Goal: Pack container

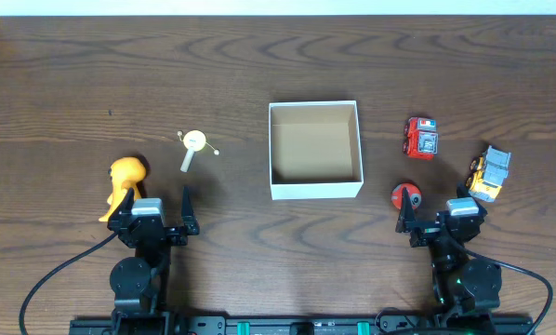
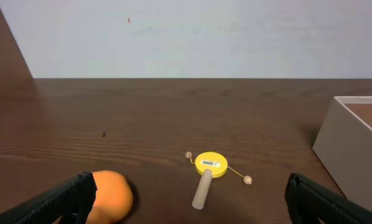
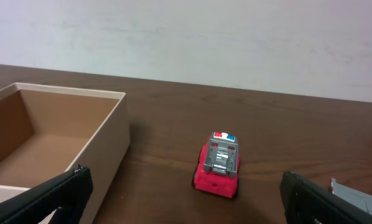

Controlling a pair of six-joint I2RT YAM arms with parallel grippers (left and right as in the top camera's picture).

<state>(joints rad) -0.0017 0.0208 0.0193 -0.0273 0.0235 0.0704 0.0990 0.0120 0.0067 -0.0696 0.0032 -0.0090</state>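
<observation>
The table (image 1: 73,74) holds the box (image 1: 315,191) at its middle, empty and open-topped. Near-left of the box, the left gripper (image 1: 155,203) has its fingers spread wide and holds nothing. Near-right of it, the right gripper (image 1: 438,212) is likewise agape and empty. An orange toy (image 1: 125,177) lies far left of the box, a yellow truck (image 1: 490,173) far right, a red truck (image 1: 421,137) just right, a rattle (image 1: 195,142) left, and a red disc (image 1: 406,196) at the near-right corner.

Likely risks: the orange toy and disc lie below the raised fingers, so a careless descent may shove them. The rattle's beaded strings could snag the rim. A clipped wall would slide the light box.
</observation>
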